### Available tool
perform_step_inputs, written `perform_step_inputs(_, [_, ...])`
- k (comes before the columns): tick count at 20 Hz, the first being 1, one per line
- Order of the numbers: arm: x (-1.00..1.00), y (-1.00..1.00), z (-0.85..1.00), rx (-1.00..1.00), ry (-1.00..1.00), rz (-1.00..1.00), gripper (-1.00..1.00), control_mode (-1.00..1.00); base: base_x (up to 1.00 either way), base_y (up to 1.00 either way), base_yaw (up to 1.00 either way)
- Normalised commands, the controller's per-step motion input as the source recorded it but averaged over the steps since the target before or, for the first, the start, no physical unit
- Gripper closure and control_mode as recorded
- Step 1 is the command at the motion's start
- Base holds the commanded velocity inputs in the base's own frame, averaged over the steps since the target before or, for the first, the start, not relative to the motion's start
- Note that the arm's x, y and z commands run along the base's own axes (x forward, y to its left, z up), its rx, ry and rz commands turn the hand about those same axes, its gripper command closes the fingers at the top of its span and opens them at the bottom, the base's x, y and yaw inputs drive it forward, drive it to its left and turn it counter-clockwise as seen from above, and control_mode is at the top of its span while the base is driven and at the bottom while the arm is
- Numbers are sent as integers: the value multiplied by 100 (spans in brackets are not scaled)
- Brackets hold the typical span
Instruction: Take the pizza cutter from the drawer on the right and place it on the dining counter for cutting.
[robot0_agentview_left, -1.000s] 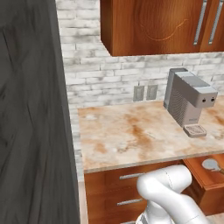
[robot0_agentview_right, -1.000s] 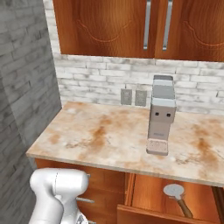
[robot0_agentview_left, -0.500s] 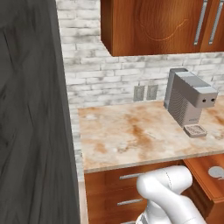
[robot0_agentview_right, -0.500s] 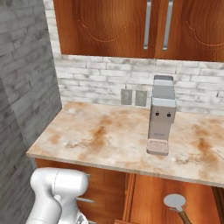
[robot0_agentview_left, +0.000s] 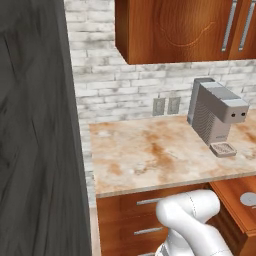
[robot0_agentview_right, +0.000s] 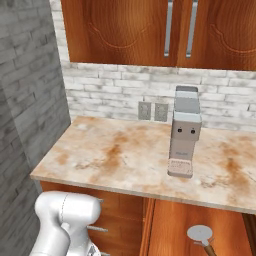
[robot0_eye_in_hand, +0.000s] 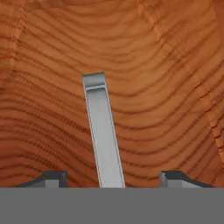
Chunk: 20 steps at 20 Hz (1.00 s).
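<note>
The reddish-brown drawer (robot0_agentview_right: 170, 227) stands pulled out below the marbled worktop, at the right edge of the left base view (robot0_agentview_left: 235, 192). Inside it lies the pizza cutter (robot0_agentview_right: 201, 235), its grey wheel up and its brown handle toward the frame's bottom; the wheel (robot0_agentview_left: 248, 199) also shows from the left. In the hand view my gripper (robot0_eye_in_hand: 113, 177) faces the wooden drawer front, close up. Its fingers (robot0_eye_in_hand: 52, 177) stand wide apart, open, on either side of the silver handle (robot0_eye_in_hand: 101, 131), not touching it. The dining counter is out of view.
A grey coffee machine (robot0_agentview_right: 184, 131) stands on the worktop (robot0_agentview_right: 115, 160) against white brick. Wall cabinets (robot0_agentview_right: 150, 30) hang above. A dark grey panel (robot0_agentview_left: 35, 150) closes off the left. Closed drawers (robot0_agentview_left: 140, 210) sit beside my arm (robot0_agentview_left: 192, 220).
The drawer has slid further out toward me, carrying the pizza cutter lower in both base views. The worktop and coffee machine have not moved.
</note>
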Motion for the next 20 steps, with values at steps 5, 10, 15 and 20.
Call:
perform_step_inputs(5, [-26, -5, 97, 0, 10, -3, -100, -100, 0, 0, 0])
perform_step_inputs(10, [3, 0, 100, 0, 21, -6, -100, -100, 0, 0, 0])
perform_step_inputs(15, [54, 0, 96, 0, 19, 0, -100, -100, 0, 0, 0])
perform_step_inputs(20, [73, 0, 87, 0, 23, 0, -100, -100, 0, 0, 0])
